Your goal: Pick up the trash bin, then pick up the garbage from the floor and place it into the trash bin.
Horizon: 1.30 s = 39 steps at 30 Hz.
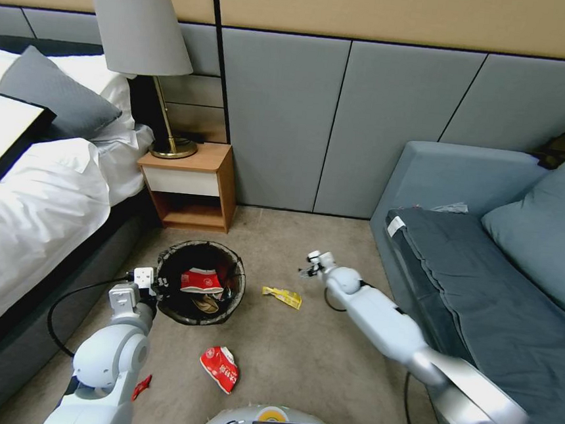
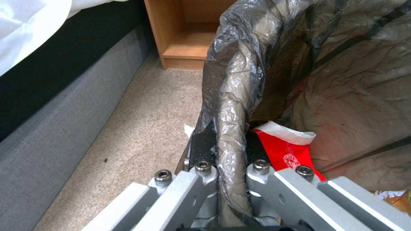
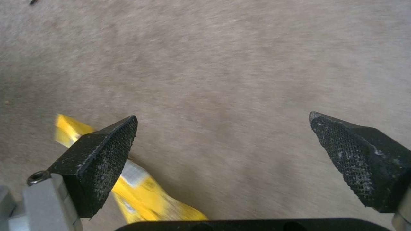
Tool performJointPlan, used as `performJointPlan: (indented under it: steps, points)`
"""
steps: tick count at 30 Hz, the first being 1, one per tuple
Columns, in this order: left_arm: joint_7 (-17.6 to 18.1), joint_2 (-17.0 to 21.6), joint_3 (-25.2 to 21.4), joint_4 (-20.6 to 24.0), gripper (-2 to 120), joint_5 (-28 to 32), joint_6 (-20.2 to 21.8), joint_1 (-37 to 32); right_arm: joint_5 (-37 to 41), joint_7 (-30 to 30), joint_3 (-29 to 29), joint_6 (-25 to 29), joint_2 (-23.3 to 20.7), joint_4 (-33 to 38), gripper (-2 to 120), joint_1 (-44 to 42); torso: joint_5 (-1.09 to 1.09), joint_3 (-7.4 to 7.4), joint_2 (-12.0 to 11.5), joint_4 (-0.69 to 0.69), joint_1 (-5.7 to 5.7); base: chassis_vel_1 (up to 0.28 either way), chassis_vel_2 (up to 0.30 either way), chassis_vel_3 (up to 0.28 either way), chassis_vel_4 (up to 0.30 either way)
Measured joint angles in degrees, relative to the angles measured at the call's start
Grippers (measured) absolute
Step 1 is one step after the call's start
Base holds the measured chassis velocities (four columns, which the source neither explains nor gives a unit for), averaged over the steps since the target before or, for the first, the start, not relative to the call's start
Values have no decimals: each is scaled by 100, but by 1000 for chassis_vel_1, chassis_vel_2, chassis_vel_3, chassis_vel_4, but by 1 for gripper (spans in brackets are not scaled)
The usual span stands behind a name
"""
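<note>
- Bin (image 1: 201, 283), bag-lined, is held up off the carpet at 11 o'clock from the robot's base; a red wrapper (image 1: 201, 280) is already lying inside. Risk: being held by one side of the rim only, it may tip and spill.
- Left gripper (image 1: 159, 287) is clamping the bagged rim (image 2: 230, 134) at the bin's 9 o'clock, jaws closed on it. Risk: the slick liner may slip between the pads.
- Right gripper (image 3: 222, 144) is hovering over carpet with jaws spread wide. Risk: the yellow wrapper (image 3: 141, 189) lies off-centre, under one finger (image 3: 100, 160), so closing here may miss it.
- Red-and-white wrapper (image 1: 219, 368) is lying on the floor at 6 o'clock from the bin, apart from both grippers.
</note>
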State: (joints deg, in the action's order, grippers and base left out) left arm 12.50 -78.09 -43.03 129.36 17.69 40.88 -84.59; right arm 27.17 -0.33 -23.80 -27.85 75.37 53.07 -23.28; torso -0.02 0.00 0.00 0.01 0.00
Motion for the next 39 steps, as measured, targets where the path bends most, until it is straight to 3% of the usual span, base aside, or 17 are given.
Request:
performJointPlan:
  steps: [23,39]
  points:
    - [-58,-60,1,-96,0,-6,-35,27,-383,-24,-297,-7,122,-21,100,-362,2,0,0,0,0,0,0,0,0]
    - [-73,-64,-44,-63,0,-28,-47,8,-1093,-395,-96,586,493,-1339,100,-504,2,0,0,-1,0,0,0,0,0]
